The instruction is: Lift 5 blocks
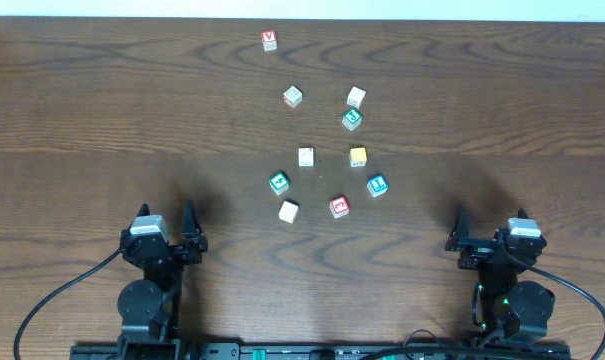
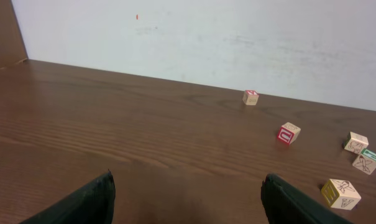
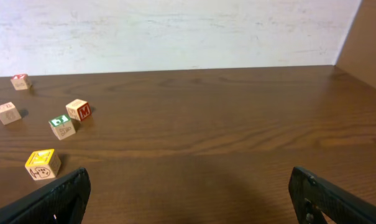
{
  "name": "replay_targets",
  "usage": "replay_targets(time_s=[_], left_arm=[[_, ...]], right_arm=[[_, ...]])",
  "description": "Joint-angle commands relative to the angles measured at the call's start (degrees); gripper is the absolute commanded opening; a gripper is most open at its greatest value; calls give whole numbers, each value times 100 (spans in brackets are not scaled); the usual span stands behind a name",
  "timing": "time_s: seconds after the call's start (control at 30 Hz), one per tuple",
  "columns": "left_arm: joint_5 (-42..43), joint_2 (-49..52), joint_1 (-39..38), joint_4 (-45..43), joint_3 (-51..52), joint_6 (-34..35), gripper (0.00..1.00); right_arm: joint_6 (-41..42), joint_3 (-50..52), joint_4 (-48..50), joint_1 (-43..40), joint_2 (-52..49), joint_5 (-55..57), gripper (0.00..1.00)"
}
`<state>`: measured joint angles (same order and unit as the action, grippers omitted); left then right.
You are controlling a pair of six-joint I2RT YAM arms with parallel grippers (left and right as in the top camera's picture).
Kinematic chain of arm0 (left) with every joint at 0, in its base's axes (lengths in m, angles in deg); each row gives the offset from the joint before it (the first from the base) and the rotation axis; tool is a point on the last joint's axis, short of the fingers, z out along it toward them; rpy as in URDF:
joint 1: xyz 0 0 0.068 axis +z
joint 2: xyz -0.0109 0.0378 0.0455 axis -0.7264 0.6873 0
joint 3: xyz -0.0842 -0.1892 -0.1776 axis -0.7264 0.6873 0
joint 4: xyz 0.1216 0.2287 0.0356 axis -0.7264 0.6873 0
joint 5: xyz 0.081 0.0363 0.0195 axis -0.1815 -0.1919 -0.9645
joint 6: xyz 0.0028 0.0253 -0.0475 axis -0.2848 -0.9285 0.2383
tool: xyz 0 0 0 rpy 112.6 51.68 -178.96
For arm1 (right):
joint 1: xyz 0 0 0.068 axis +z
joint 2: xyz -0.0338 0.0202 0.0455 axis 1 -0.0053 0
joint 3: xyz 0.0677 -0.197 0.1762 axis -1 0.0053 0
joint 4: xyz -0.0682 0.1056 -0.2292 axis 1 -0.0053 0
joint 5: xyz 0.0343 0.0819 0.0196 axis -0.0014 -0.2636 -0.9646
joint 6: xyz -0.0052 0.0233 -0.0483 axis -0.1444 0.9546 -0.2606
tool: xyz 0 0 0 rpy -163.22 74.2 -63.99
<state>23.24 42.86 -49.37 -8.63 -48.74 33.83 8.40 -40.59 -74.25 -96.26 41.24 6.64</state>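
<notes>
Both arms are sitting at the near edge of the bench [image 1: 82, 120], and nothing is being held. The left pincer [image 1: 166, 212] is standing with its two fingers wide apart. The right pincer [image 1: 490, 215] is standing wide apart too. The ten blocks are lying on the bench out in front, between the two pincers, and none of them is touching a pincer. The green block [image 1: 279, 182] is sitting closest to the left pincer, ahead of it and off to its right. The cream block [image 1: 288, 211] is lying just beside the green one, a bit nearer to the arms. The red block with a "3" [image 1: 339, 206] is resting about midway between the two pincers. The blue block [image 1: 377, 185] is sitting closest to the right pincer, ahead of it and off to its left. The yellow block [image 1: 358, 156] is lying just past the blue one, farther out. A pale block [image 1: 306, 156] is sitting near the yellow one, on the left pincer's side. The block with a red "V" [image 1: 269, 40] is sitting farthest out of all.
</notes>
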Motion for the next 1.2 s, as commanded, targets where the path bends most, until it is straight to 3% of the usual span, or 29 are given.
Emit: replay_targets(time_s=[0.0,0.23,1.17], left_arm=[[-160,-35,-13,284,55,-33,76],[-160,-35,-13,284,55,-33,76],[-160,-35,-13,284,55,-33,76]], right_arm=[[-481,-2472,-400,-52,-2688,-1698,99],[-835,-2472,-999,-52,-2177,-1694,99],[-879,-2472,-994,-52,-2026,-1700,99]])
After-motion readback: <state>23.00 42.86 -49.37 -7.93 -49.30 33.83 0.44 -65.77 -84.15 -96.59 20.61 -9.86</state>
